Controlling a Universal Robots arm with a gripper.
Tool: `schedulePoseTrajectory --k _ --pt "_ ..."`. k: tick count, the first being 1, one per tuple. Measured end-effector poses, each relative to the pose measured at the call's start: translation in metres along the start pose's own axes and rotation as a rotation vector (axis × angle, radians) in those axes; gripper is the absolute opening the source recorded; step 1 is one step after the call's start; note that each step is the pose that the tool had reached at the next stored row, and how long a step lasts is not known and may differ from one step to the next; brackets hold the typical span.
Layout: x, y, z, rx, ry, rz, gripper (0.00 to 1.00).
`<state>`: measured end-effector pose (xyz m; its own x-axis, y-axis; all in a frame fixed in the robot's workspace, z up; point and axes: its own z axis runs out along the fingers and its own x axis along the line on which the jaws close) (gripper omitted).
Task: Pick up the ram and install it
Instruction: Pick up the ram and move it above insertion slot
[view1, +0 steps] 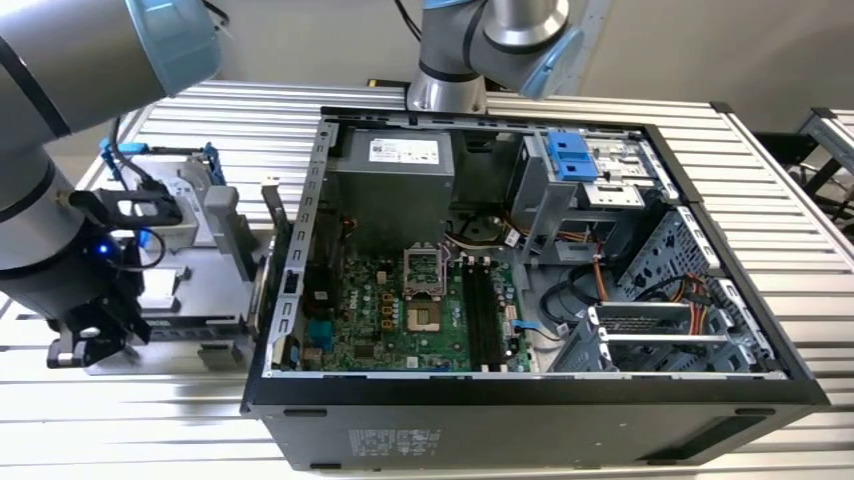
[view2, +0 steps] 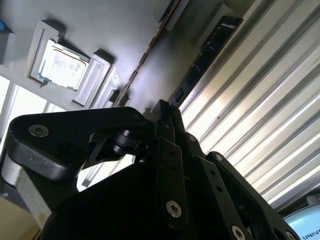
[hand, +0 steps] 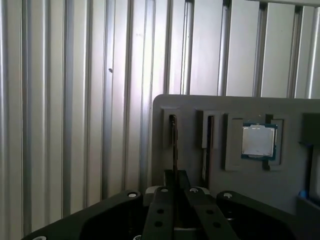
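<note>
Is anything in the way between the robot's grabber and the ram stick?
Nothing visible is. In the first wrist view the end effector holds the ram on edge above the grey tray. The processor chip lies in its own pocket off to the side.

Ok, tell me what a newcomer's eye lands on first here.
The open computer case with its green motherboard dominates the exterior view. At that view's left, the arm bends over a grey tray, where the gripper holds the ram on edge, a processor chip lying nearby.
</note>
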<state>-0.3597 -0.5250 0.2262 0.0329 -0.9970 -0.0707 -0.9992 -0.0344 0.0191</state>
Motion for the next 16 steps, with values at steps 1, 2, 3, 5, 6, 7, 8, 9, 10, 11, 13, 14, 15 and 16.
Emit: schedulePoseTrajectory --k 1,2,3,5,6,7,8,9,10,11,13,14,15,16 --pt "-0.0001 0.0001 -0.0016 -0.0001 0.0000 0.000 0.00" --pt "-0.0003 0.0001 -0.0034 0.0000 0.0000 0.000 0.00" --pt "-0.0004 0.0002 -0.0051 -0.0001 0.0001 0.000 0.00" --pt "-0.0007 0.0002 -0.0089 0.0000 0.0000 0.001 0.00" --pt "-0.0008 0.0003 -0.0115 0.0000 0.0000 0.001 0.00" --pt "-0.0010 0.0003 -0.0144 0.0001 0.0000 0.001 0.00" --pt "-0.0013 0.0004 -0.0174 0.0000 0.0000 0.001 0.00" --pt "-0.0015 0.0005 -0.0208 0.0000 0.0000 0.001 0.00" --pt "-0.0018 0.0005 -0.0248 0.0001 0.0000 0.001 0.00" --pt "-0.0021 0.0006 -0.0284 0.0001 0.0000 0.001 0.00" --pt "-0.0026 0.0008 -0.0367 -0.0001 0.0001 0.001 0.00" --pt "-0.0030 0.0008 -0.0411 0.0001 -0.0001 0.001 0.00" --pt "-0.0033 0.0009 -0.0456 0.0001 0.0000 0.001 0.00" --pt "-0.0036 0.0010 -0.0501 0.0001 0.0000 0.002 0.00"
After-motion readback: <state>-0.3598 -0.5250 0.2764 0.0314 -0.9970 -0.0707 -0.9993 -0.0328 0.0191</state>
